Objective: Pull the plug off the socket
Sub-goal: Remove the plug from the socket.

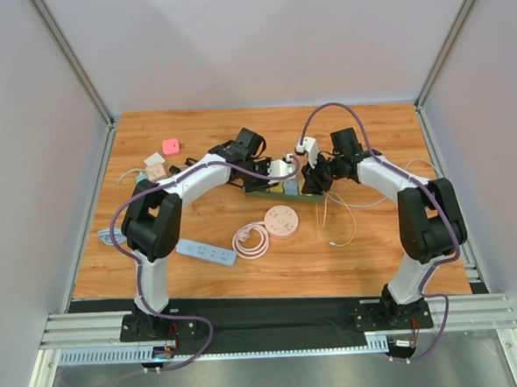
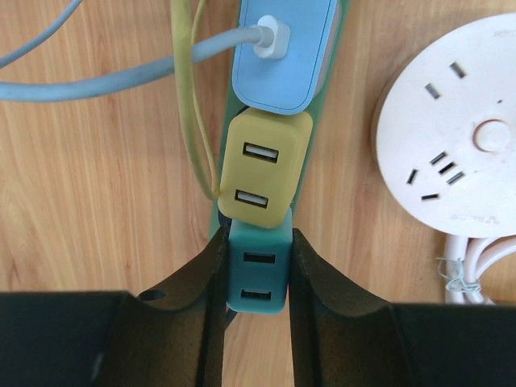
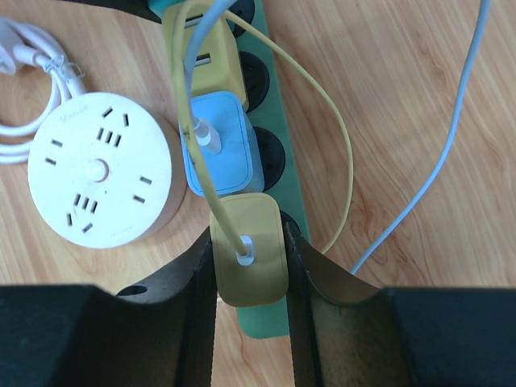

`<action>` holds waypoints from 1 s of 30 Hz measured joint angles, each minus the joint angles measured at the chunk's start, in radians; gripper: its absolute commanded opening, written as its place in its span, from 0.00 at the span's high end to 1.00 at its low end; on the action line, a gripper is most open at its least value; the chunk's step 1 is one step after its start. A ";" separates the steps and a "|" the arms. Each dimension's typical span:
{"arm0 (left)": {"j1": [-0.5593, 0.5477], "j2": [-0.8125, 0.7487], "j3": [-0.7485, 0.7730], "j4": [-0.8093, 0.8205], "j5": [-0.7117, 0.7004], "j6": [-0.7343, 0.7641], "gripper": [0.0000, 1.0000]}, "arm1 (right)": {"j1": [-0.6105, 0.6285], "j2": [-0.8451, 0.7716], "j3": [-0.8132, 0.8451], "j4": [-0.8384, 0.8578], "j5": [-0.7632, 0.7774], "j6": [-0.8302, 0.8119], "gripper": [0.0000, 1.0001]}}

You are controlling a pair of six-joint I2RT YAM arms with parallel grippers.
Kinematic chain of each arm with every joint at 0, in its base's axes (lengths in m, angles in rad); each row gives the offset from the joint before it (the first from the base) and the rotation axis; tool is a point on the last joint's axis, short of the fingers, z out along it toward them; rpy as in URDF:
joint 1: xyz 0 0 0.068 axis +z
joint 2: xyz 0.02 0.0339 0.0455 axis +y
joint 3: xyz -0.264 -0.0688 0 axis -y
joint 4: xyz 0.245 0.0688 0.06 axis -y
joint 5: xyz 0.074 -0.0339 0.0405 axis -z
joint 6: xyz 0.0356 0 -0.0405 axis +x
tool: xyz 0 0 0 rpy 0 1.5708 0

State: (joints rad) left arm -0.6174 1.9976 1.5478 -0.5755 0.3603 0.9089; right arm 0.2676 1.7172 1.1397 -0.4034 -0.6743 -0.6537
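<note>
Right fingers [image 3: 196, 298] clamp both sides of the yellow charger plug [image 3: 260, 282], seated at the near end of the green power strip [image 3: 266, 330]. A yellow cable [image 3: 347, 161] is plugged into the charger's top. The next slot out holds a light-blue charger [image 3: 232, 165] with its own lead, and past that sits a yellow USB adapter [image 3: 219, 72]. A round white socket [image 3: 97, 181] and a coiled white cord [image 3: 48, 72] lie on the wooden surface [image 3: 387, 64] left of the strip. A loose light-blue cable [image 3: 451, 137] lies to the right.
</note>
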 measured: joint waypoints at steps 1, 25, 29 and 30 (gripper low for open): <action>0.003 0.001 0.000 0.002 -0.002 0.002 1.00 | 0.002 0.014 0.011 0.003 0.000 0.027 1.00; -0.027 0.015 0.018 -0.042 -0.048 0.151 1.00 | 0.029 -0.064 -0.090 0.038 0.063 -0.069 1.00; -0.024 0.016 0.017 -0.046 -0.045 0.185 1.00 | 0.049 -0.082 -0.115 0.082 0.114 -0.062 1.00; -0.023 0.016 0.016 -0.047 -0.046 0.192 1.00 | 0.058 -0.088 -0.125 0.099 0.138 -0.046 1.00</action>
State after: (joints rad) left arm -0.6403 2.0132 1.5642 -0.6220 0.3141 1.1011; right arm 0.3260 1.6291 1.0145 -0.3042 -0.5362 -0.6998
